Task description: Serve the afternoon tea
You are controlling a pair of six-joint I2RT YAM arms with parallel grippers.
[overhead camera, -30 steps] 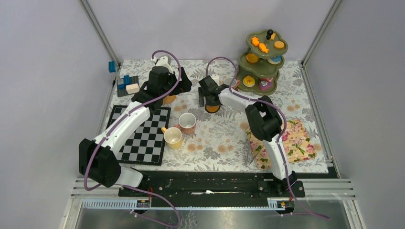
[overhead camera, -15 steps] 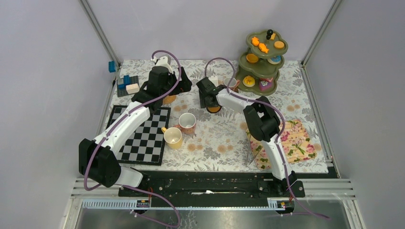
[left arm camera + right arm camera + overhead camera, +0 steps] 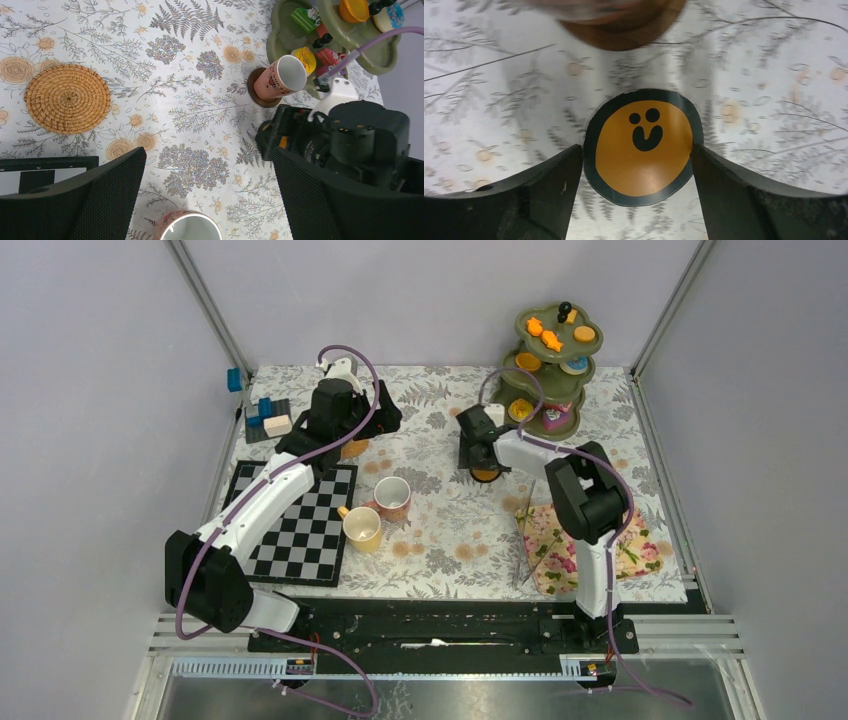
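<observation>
The right arm has swung to the right since a second ago, taking the right hand [image 3: 636, 156] and the round orange disc with a dark rim and a black smiley face [image 3: 642, 146] away from the middle of the desk [image 3: 450, 530] toward the olive-green three-tier stand [image 3: 570, 423]. The left arm has not shifted.

The right hand is closed on the disc. Its two black fingers [image 3: 549, 185] press against the disc's left and right edges, with the jaws still fairly wide because the disc is broad. Whether the disc is lifted or sliding on the floral desk covering is hard to tell from these views. Just beyond it in the wrist view lies a blurred dark brown round coaster [image 3: 624, 25], probably the one under the pinkish mug [image 3: 280, 77] that stands just beside the stand's lowest tier.

The left hand [image 3: 208, 165] hangs above the desk with its jaws spread fully apart and nothing between them. Below it and to one side lies a round woven straw coaster [image 3: 67, 98], bare. The rim of a second pinkish mug [image 3: 392, 498] shows at the bottom edge of the left wrist view. From above, this mug stands next to the yellow mug [image 3: 362, 528], both near the black-and-white chessboard [image 3: 300, 525].

Small colourful toy cakes and donuts [image 3: 550, 338] sit on all three tiers of the stand. A floral cloth [image 3: 630, 545] lies at the right, partly under the right arm.
</observation>
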